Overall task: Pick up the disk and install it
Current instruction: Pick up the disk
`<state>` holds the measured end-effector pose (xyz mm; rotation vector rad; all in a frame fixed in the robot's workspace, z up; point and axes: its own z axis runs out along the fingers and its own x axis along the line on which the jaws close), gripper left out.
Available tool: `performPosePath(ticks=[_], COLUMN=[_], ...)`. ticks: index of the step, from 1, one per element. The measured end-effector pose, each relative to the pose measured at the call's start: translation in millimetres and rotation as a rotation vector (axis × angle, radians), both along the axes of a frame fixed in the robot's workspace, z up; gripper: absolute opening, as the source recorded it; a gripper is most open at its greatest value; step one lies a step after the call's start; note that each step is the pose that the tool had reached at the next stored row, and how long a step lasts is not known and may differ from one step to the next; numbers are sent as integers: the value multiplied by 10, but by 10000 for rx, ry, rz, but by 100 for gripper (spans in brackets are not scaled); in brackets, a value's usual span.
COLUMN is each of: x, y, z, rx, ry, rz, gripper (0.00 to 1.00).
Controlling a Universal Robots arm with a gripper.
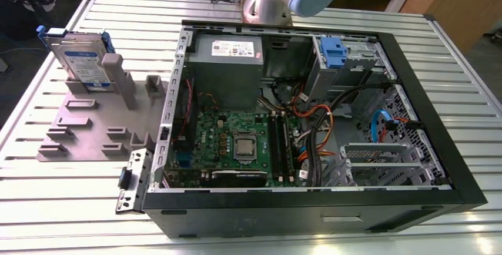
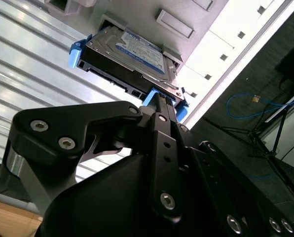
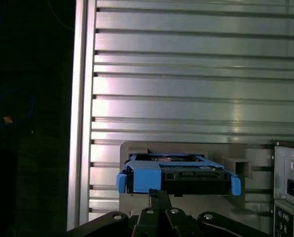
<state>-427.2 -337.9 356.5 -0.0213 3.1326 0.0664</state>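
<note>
Disk [image 1: 79,58] stands on edge in grey fixture [image 1: 79,137] on surface [image 1: 314,244], beside open case [image 1: 314,214]. Pincer [image 3: 159,193] closed, holding nothing. We judge disk stiff, fairly heavy, shock-sensitive; we would grip blue carrier [image 3: 147,175] sides.

The disk [image 1: 81,58] is finished in silver, labelled white-and-blue and framed in blue; the worktop [image 1: 462,84] is ribbed silver.

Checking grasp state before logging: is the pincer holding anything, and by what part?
Nothing held. The pincer is shut and empty; the disk stands on edge in the grey fixture, untouched.
</note>
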Motion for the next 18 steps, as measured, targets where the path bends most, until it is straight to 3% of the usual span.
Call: performPosePath(ticks=[18], x=[0], y=[0], z=[0], rx=[0], ry=[0], rz=[1009], gripper=[11])
